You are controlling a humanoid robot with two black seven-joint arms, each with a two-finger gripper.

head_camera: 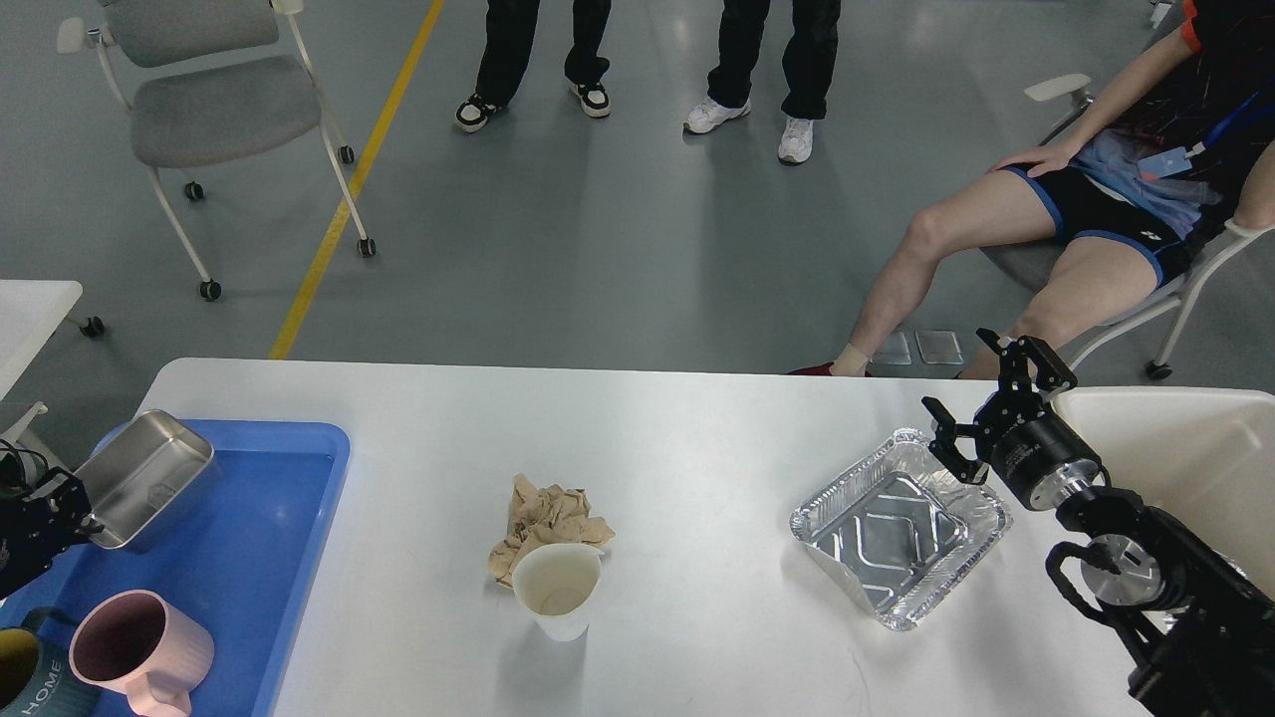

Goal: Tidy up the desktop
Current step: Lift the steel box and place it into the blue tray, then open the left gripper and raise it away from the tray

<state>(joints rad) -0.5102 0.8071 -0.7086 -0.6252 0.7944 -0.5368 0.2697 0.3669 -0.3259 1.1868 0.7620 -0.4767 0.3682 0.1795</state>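
The white desktop (697, 428) fills the lower part of the head view. On it lie a crumpled brown paper wad (543, 518), a white paper cup (558, 590) touching the wad's front, and an empty foil tray (892, 528). My right gripper (958, 373) is open and empty, raised above the foil tray's far right corner. My left gripper (75, 518) is dark and partly cut off at the left edge. It sits at the near rim of a steel box (149, 478) held up over the blue tray (289, 518).
A pink mug (139, 652) and a dark mug (30, 682) stand in the blue tray's front. A cream bin (1185, 448) stands at the desktop's right end. Beyond the far edge are a seated person (1086, 219), two standing people, a castor chair (219, 110), and a smaller white table (30, 314).
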